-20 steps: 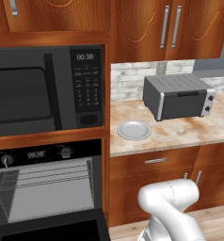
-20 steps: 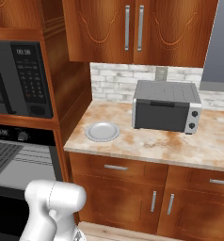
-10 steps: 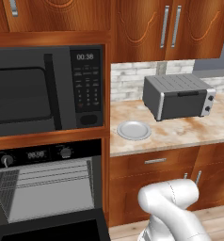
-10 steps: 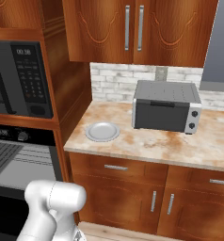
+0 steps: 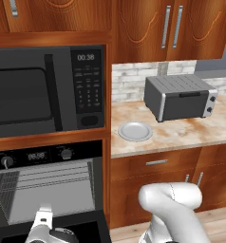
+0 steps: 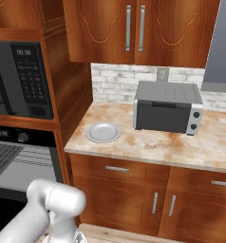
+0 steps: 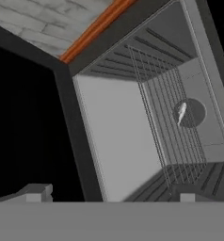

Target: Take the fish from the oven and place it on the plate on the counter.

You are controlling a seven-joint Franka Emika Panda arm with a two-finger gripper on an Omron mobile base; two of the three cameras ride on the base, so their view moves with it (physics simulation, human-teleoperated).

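Oven [image 5: 48, 190] stands open, the fish [image 7: 181, 113] lies on its rack, untouched — the tool [image 7: 109, 195] gapes wide outside; the plate [image 5: 135, 131] on the surface [image 6: 181, 142] is bare.

Silvery fish [image 7: 181, 113]; black oven [image 5: 48, 190]; pale grey plate [image 5: 135, 131]; beige marbled counter [image 6: 181, 147].

Arm bent low; tool [image 7: 109, 194] fingers spread wide, empty.

Fish [image 7: 181, 113] too small for detail; oven [image 5: 48, 190] cut by frame edge
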